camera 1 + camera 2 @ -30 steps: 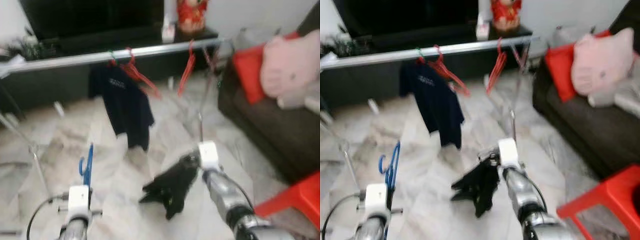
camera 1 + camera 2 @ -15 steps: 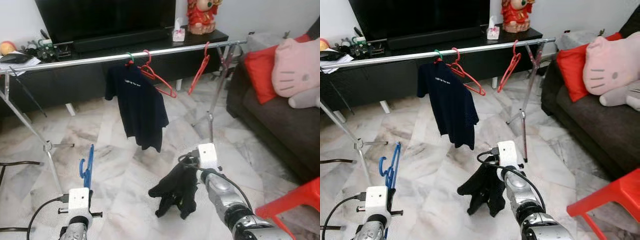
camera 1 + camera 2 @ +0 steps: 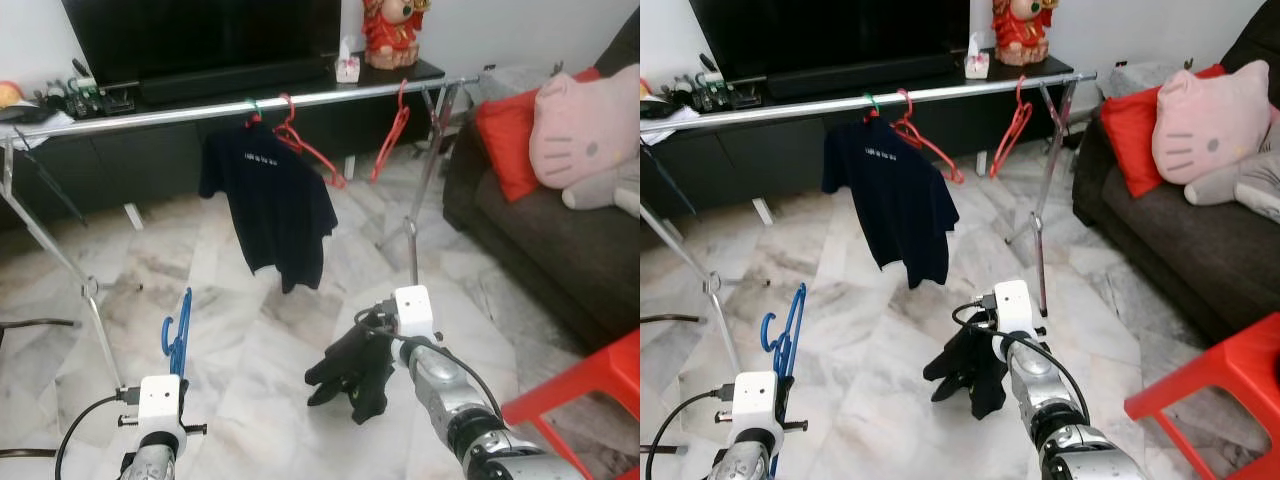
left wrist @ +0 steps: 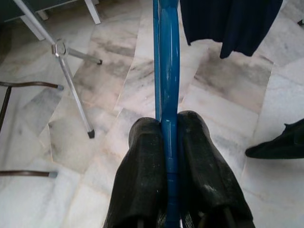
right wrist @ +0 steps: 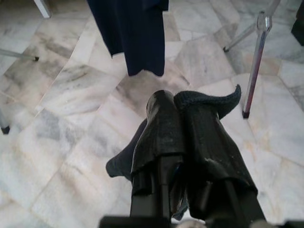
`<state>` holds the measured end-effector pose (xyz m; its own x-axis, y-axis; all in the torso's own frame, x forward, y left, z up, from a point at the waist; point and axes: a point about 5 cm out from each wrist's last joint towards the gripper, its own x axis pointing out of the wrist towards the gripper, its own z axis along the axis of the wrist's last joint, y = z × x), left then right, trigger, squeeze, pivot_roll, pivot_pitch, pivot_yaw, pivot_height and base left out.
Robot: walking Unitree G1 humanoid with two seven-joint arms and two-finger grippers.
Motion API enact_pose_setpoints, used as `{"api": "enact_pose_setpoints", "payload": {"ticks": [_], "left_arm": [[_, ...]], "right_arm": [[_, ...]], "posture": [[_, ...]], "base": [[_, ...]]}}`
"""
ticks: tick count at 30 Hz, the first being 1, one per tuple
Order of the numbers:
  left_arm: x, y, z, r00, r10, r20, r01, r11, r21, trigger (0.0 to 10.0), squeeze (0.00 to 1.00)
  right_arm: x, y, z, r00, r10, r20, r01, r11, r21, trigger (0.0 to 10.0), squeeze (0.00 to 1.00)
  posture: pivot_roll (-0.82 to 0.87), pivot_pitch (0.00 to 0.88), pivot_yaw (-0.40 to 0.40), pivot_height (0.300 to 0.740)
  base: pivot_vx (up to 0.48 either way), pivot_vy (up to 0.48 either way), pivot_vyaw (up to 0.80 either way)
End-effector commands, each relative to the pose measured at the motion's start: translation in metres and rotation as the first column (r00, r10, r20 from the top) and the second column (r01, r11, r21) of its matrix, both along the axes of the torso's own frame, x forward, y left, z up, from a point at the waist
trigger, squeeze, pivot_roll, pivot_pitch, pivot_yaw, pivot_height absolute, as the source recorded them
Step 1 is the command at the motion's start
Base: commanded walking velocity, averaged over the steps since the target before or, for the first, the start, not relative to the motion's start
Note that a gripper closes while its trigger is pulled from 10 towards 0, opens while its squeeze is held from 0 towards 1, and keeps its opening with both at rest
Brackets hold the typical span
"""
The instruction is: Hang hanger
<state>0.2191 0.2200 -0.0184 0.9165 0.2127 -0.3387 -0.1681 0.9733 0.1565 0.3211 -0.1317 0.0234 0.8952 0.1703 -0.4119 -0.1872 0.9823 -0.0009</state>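
Left pincer (image 4: 166, 142) pinches the blue hanger (image 3: 177, 330) tight; right pincer (image 5: 183, 123) grips a dark cloth (image 3: 350, 372). Far rail (image 3: 200, 110) is mostly free, but the hook may snag the red hangers (image 3: 305, 150).

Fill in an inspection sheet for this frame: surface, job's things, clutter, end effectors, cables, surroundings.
Surface: marble floor, no spills seen.
Job's things: blue hanger in left end effector; metal rail carries a dark T-shirt and two red hangers.
Clutter: dark garment in right end effector.
End effectors: left shut on the blue hanger; right shut on the dark garment.
Cables: black wrist leads on both arms.
Surroundings: TV console, sofa, pink cushion, red stool.
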Motion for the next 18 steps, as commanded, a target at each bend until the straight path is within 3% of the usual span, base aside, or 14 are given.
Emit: {"api": "enact_pose_setpoints", "payload": {"ticks": [1,18], "left_arm": [[-0.0019,0.0015,0.0001,1.000,0.008,-0.002,-0.008,1.000,-0.004,10.0,0.00],[-0.0001,0.0004,0.0012,1.000,0.004,0.003,-0.004,1.000,-0.003,10.0,0.00]], "right_arm": [[0.0042,0.0012,0.0058,1.000,-0.004,0.029,0.004,1.000,0.010,10.0,0.00],[0.0052,0.0004,0.0069,0.999,-0.006,0.033,0.005,1.000,0.010,10.0,0.00]], "posture": [[-0.13,0.000,0.032,0.740],[-0.12,0.000,0.031,0.740]], "base": [[-0.270,0.000,0.00],[-0.271,0.000,0.00]]}}
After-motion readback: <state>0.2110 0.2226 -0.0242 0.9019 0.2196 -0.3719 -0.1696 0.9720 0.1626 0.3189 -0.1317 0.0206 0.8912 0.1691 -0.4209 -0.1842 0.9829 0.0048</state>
